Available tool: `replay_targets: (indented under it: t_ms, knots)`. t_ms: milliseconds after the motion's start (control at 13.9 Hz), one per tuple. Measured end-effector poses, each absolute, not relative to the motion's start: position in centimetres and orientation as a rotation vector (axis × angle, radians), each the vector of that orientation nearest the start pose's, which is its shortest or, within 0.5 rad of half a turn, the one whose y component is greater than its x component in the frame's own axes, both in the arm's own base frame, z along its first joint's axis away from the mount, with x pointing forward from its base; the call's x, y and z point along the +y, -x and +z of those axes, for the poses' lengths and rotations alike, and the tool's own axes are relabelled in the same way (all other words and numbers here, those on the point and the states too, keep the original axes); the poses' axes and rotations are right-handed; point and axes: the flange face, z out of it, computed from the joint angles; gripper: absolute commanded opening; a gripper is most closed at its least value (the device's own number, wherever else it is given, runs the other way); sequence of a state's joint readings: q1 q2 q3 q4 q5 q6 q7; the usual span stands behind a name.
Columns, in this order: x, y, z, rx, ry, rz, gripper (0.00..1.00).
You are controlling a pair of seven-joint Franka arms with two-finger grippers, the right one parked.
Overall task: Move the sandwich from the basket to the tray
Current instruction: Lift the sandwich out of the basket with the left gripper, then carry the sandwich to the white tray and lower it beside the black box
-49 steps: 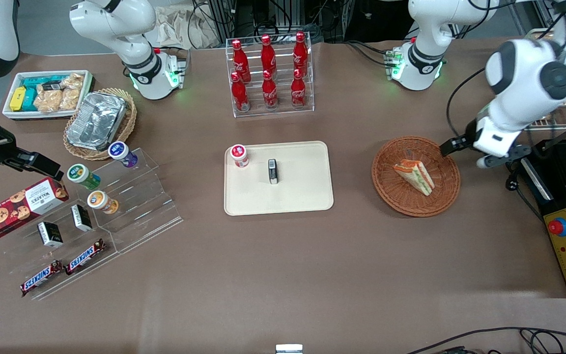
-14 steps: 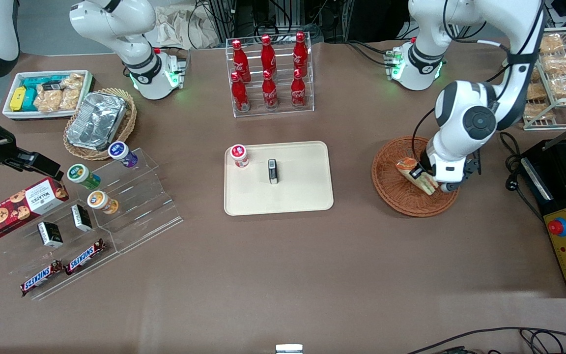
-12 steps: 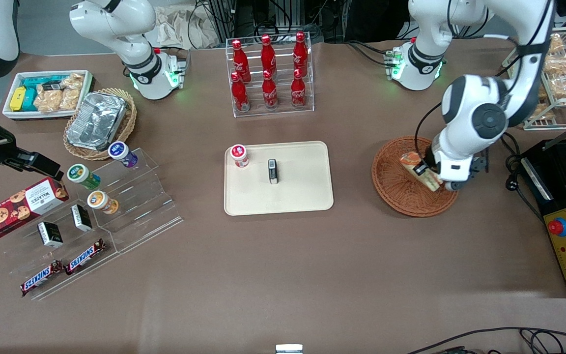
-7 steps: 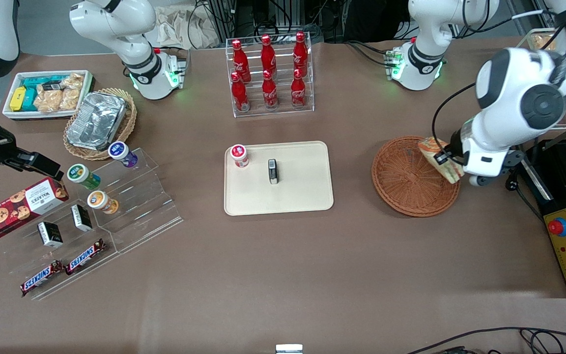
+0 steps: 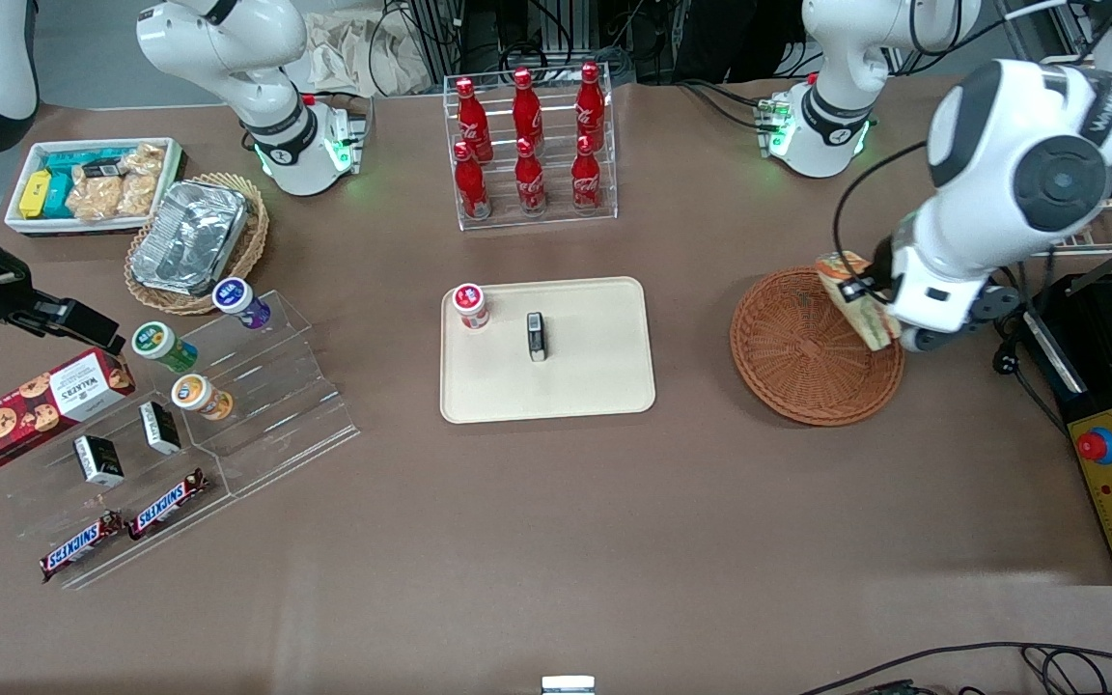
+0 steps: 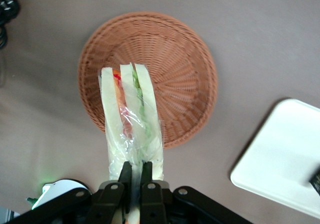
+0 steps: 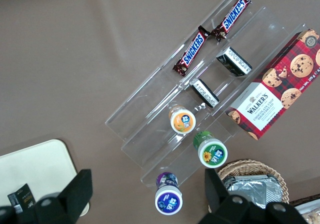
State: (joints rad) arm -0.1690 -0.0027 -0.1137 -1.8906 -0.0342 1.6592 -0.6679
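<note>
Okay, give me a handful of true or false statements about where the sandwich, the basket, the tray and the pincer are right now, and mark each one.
1. The pincer is shut on the sandwich. True.
2. The sandwich lies flat on the basket's floor. False: it is lifted clear, held above the basket.
3. The tray already holds a small red-lidded jar and a dark box. True.
4. The sandwich rests on the tray. False: it hangs over the basket's rim, toward the working arm's end of the table.
5. The basket holds a second sandwich. False: nothing lies in it.
</note>
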Motion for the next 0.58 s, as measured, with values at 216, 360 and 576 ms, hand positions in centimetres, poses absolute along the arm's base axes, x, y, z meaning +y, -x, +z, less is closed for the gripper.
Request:
replay_targets:
  t_ms: [216, 360, 576]
  knots:
    - [-20.2, -49.5, 48.6, -0.537, 3.012, 0.347, 0.00]
    - [-22.9, -48.5, 48.1, -0.541, 3.010, 0.369, 0.00]
    - [-27.7, -48.0, 46.4, -0.435, 3.063, 0.316, 0.00]
